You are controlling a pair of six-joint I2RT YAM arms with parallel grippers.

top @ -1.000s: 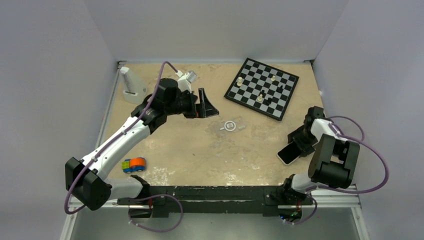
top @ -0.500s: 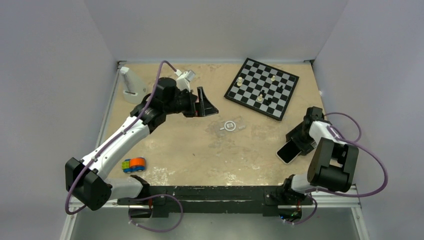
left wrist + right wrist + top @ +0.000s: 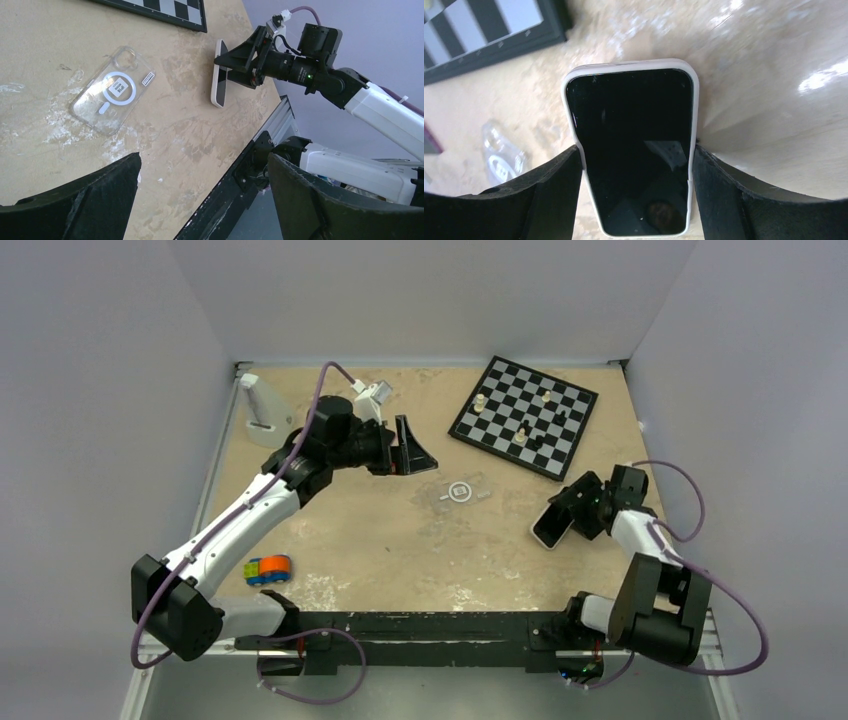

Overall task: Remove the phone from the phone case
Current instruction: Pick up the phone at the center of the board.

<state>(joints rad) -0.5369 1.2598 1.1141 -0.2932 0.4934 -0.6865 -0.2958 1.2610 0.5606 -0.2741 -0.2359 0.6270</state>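
Seen from above, the right gripper (image 3: 563,519) clamps the white-rimmed phone (image 3: 549,528) near the chessboard (image 3: 524,417), while the clear phone case (image 3: 462,492) lies empty mid-table. The left wrist view shows the left gripper (image 3: 202,167) spread wide, holding nothing. The right wrist view shows both fingers against the phone's long edges

The phone case (image 3: 461,492) is seen lying flat near the middle of the table (image 3: 380,540), with the chessboard (image 3: 524,418) set behind it to the right and chess pieces (image 3: 521,432) standing on it. The phone (image 3: 553,525) is held in the right gripper (image 3: 565,512), right of the case and apart from it, in front of the chessboard. The left gripper (image 3: 412,450) is poised behind and left of the case. A toy car (image 3: 268,569) is placed front left, and a small stand (image 3: 262,410) back left.
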